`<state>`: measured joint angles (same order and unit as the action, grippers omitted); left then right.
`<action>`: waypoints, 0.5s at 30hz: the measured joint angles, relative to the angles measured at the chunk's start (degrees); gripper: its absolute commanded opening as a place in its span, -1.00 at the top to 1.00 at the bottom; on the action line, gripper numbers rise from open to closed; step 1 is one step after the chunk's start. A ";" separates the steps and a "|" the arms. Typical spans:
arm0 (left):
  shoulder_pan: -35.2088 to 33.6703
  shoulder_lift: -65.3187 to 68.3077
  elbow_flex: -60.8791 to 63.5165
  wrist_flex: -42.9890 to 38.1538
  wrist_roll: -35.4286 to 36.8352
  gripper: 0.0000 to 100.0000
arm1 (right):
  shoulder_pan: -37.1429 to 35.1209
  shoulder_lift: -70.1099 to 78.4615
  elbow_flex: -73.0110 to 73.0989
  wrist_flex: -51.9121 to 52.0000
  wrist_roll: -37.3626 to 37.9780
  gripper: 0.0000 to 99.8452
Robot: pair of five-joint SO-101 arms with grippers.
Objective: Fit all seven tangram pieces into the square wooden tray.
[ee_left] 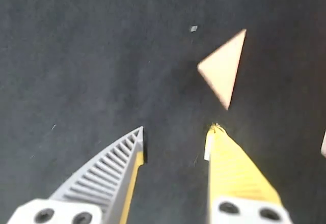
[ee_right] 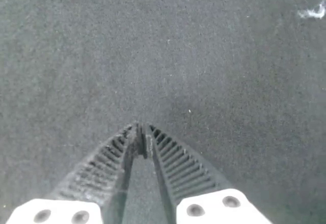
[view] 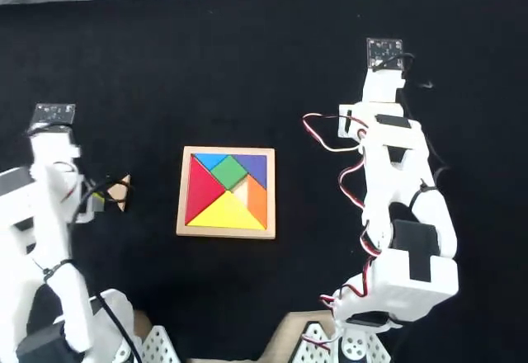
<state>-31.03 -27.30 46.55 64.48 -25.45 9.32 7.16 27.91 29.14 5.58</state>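
Note:
The square wooden tray [view: 226, 233] lies mid-table holding red, blue, green, purple, orange and yellow pieces, with a small triangular gap [view: 241, 186] showing bare wood. A pale wooden triangle [view: 122, 191] [ee_left: 224, 68] lies flat on the black cloth left of the tray. My left gripper [view: 104, 199] [ee_left: 178, 131] hangs open just short of that triangle, one fingertip [ee_left: 214, 131] close to its nearest corner, nothing between the jaws. My right gripper [ee_right: 141, 132] is shut and empty above bare cloth, on the folded arm [view: 396, 173] right of the tray.
Red and white cables [view: 326, 136] loop off the right arm toward the tray side. A bit of white lint [ee_right: 311, 11] lies on the cloth. Black cloth stretches open between the tray and both arms and behind the tray.

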 measured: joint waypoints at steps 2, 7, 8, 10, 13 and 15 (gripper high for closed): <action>2.90 0.00 2.73 -3.87 1.14 0.59 | 0.00 0.00 0.00 0.00 0.00 0.98; 10.29 3.34 3.78 -8.53 1.67 0.35 | 0.00 0.00 0.00 0.00 0.00 0.98; 10.99 4.84 3.78 -8.88 1.85 0.35 | 0.00 0.00 0.00 0.00 0.00 0.98; 11.16 8.35 2.81 -9.32 2.02 0.39 | 0.00 0.00 0.00 0.00 0.00 0.98; 10.81 14.59 -0.18 -9.41 2.02 0.41 | 0.00 0.00 0.00 0.09 0.00 0.98; 9.58 18.90 -3.25 -9.41 1.93 0.41 | 0.00 0.00 0.00 0.09 0.00 0.98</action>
<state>-21.45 -8.40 43.30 55.08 -23.52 9.32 7.16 27.91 29.23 5.58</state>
